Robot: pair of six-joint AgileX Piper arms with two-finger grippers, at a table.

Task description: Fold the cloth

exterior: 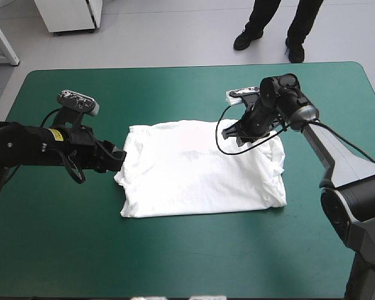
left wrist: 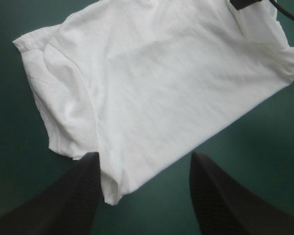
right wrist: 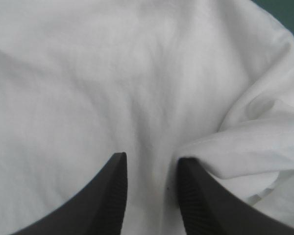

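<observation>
The shirt (exterior: 200,165) lies long across the table's (exterior: 175,262) middle. Left tool (left wrist: 144,156), open, stands at its left edge; right tool (right wrist: 149,161), open, hangs over its far right corner.

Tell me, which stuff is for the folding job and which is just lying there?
For the job:
- T-shirt, white, partly folded
- left gripper, open at one corner of it
- right gripper, open over it

Just there:
- teal-green cover, lying under everything
</observation>
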